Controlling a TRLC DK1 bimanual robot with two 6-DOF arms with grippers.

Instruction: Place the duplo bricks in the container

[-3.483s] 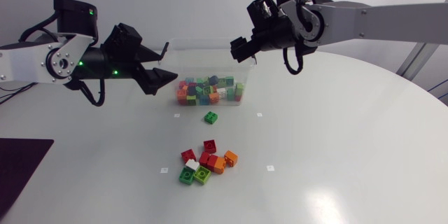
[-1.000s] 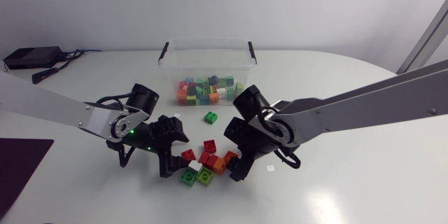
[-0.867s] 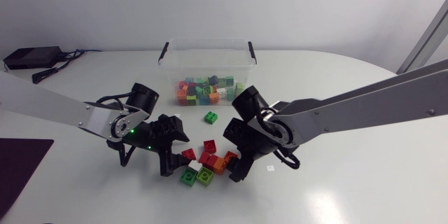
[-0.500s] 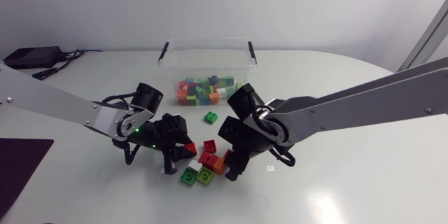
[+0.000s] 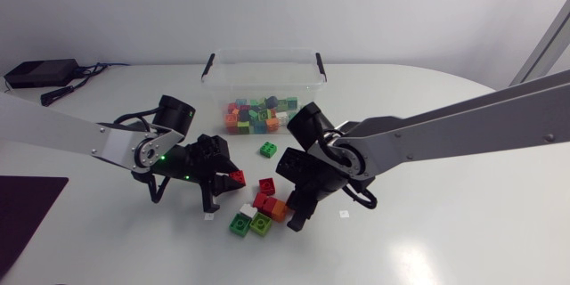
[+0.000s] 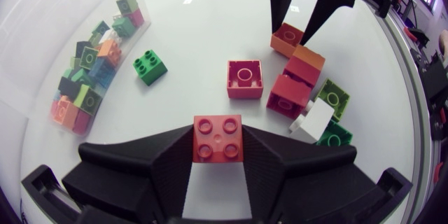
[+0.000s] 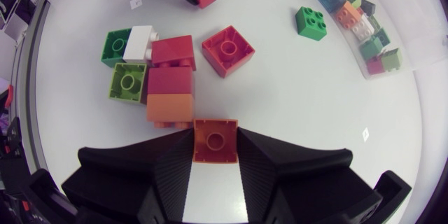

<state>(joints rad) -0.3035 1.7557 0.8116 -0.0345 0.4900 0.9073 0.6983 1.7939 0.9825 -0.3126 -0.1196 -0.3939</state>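
My left gripper is shut on a red duplo brick, studs up, just left of the loose pile. On the pile's right side, my right gripper is shut on an orange brick that stands against the pile. Left in the pile are red bricks, an orange one, a white one, a dark green one and a lime one. A lone green brick lies between the pile and the clear container, which holds several bricks.
The container has black handle clips at both ends and stands at the back middle of the white round table. Small white markers dot the tabletop around the pile. A dark mat lies at the front left edge.
Both arms came down from above the container to the pile. Within the last second both grippers closed: the left took the red brick and drew it left, the right gripped the orange brick.
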